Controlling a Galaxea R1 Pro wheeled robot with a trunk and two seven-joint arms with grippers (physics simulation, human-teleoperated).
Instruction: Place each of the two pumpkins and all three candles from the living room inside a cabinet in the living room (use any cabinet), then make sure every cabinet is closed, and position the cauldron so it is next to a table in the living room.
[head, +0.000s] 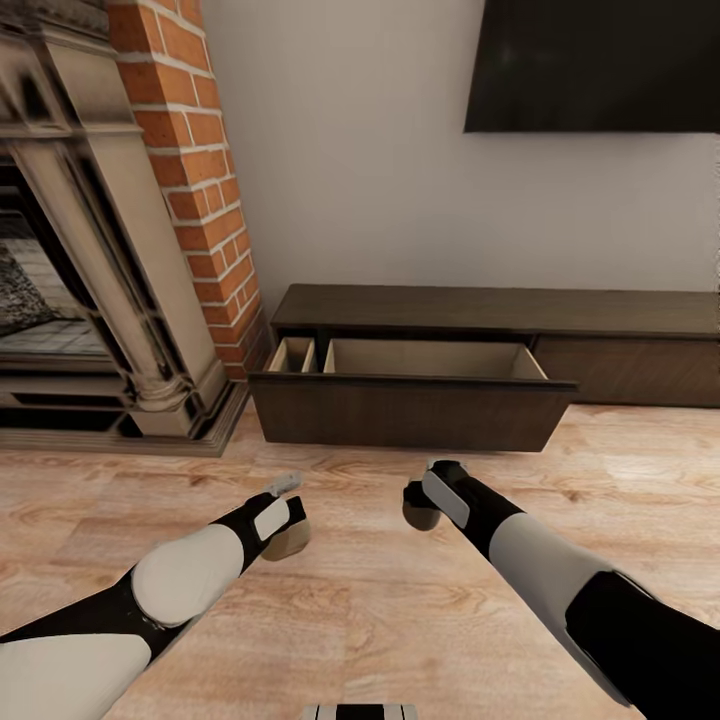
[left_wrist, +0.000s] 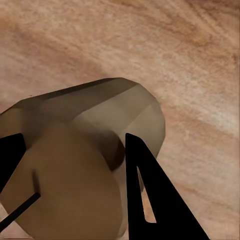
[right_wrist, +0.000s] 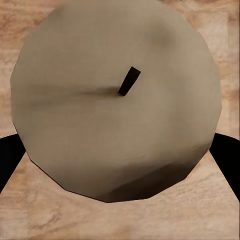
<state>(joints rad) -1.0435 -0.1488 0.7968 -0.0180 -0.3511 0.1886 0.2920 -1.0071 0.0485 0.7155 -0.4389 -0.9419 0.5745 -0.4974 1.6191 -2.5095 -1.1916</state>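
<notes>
room: wood plank floor (head: 380, 620), pale wall, brick column (head: 195, 180) beside an ornate beige fireplace (head: 90, 260), dark screen (head: 595, 65) high on the wall.
cabinet (head: 500, 330): long, low, dark brown, against the wall; its left drawer (head: 410, 405) stands pulled out, showing two pale beige compartments with nothing visible inside.
left gripper (head: 290, 530): held over the floor in front of the drawer, black fingers (left_wrist: 150, 200) closed on the sides of a candle (left_wrist: 100, 150), which lies tilted.
right gripper (head: 420, 510): just beside the left, clamped around a second candle (right_wrist: 115, 105), wick facing the wrist camera.
</notes>
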